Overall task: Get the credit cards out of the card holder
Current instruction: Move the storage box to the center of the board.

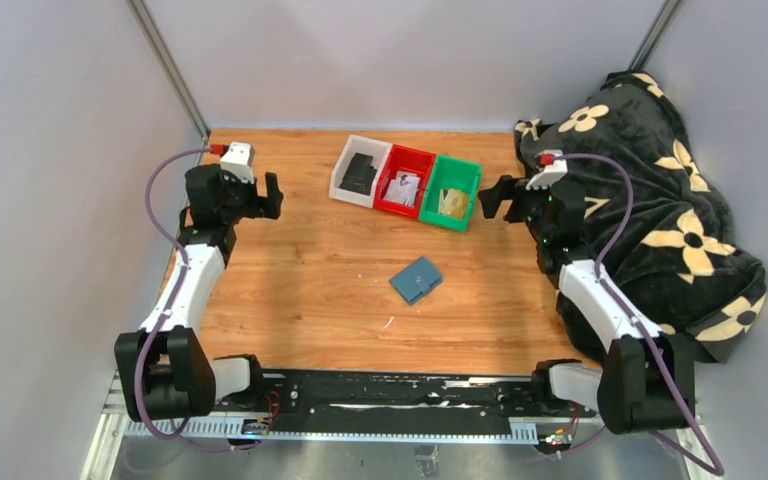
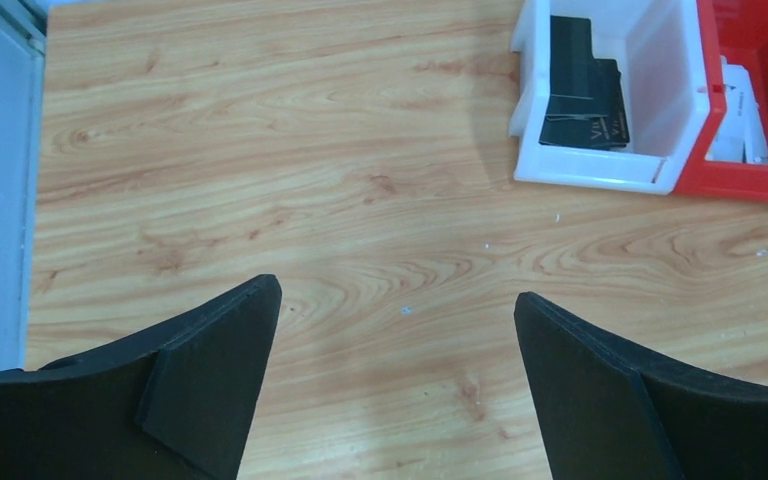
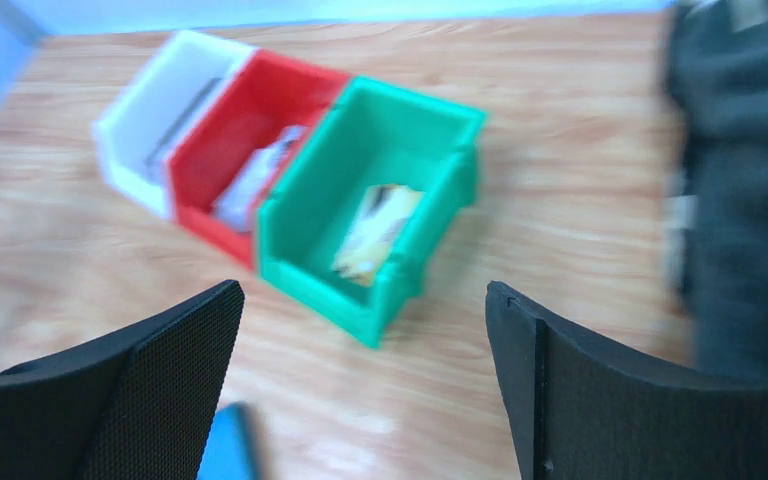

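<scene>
- Left gripper (image 2: 398, 295) hovers over the far left of the wooden table (image 1: 310, 270), jaws spread wide, nothing between them but bare wood.
- Right gripper (image 3: 362, 288) is up at the far right, just beside the green bin (image 1: 457, 162). Its jaws are spread wide too, and it carries nothing.
- The card holder (image 1: 416, 280) lies folded shut in the middle of the table, turned at an angle, well apart from both grippers and nearer than the bins.
- Three bins sit touching in a slanted row at the far side: white bin (image 2: 600, 168) on the left, red bin (image 1: 412, 152) in the middle, green on the right.
- In the white bin there are dark flat cards (image 2: 582, 85), stacked and leaning against its left wall.
- In the red bin there are pale, whitish cards or papers (image 1: 402, 187).
- In the green bin there is something yellowish and flat (image 3: 375, 232). The right wrist view is blurred, so possibly cards, hard to say.
- A dark blanket with cream flowers (image 1: 650, 200) is heaped along the right edge, behind the right arm.
</scene>
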Tool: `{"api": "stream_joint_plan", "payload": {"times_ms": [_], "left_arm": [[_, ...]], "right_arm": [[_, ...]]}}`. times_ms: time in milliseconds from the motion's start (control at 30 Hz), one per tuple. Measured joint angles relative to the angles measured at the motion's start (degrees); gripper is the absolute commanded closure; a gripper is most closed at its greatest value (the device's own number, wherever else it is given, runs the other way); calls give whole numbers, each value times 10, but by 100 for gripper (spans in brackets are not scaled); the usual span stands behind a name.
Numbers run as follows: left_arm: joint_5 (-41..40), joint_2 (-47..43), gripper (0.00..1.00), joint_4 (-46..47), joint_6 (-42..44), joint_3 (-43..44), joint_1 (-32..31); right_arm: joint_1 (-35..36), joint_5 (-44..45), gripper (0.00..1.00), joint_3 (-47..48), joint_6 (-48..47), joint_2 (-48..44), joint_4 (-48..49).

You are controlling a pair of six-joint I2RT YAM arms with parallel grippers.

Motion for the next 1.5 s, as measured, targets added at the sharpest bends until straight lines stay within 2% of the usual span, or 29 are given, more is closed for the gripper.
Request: {"api": "stream_joint_plan", "payload": {"times_ms": [133,200,367,533,700,867,967,1033,1100,1300,1433,1500], "left_arm": [[34,7,0,-86,5,53,20],[51,7,0,-115,6,62,30],[79,7,0,-156,9,63,32],[94,7,0,-173,10,63,32],[101,7,0,-195,13,66,32],[106,7,0,-201,15,67,32],[107,3,0,-205,17,67,32],[108,-1,0,-208,17,67,32],[111,-6,0,-210,18,67,32],[117,-11,0,-216,19,68,32],[122,-11,0,-227,24,70,32],[122,-12,0,-232,28,70,32]], "right_arm": [[-4,-115,4,70,122,68,-69],[2,-131,4,105,154,110,-113],[36,-73,5,122,174,114,-218],[57,0,1,241,165,151,-342],[82,89,0,237,211,126,-341],[33,31,0,204,245,103,-310],[-14,-26,0,236,259,163,-325],[-19,-15,0,271,248,210,-351],[-1,12,4,300,227,248,-377],[63,78,24,381,180,304,-441],[74,122,40,452,153,360,-466],[76,139,44,488,139,394,-477]]}}
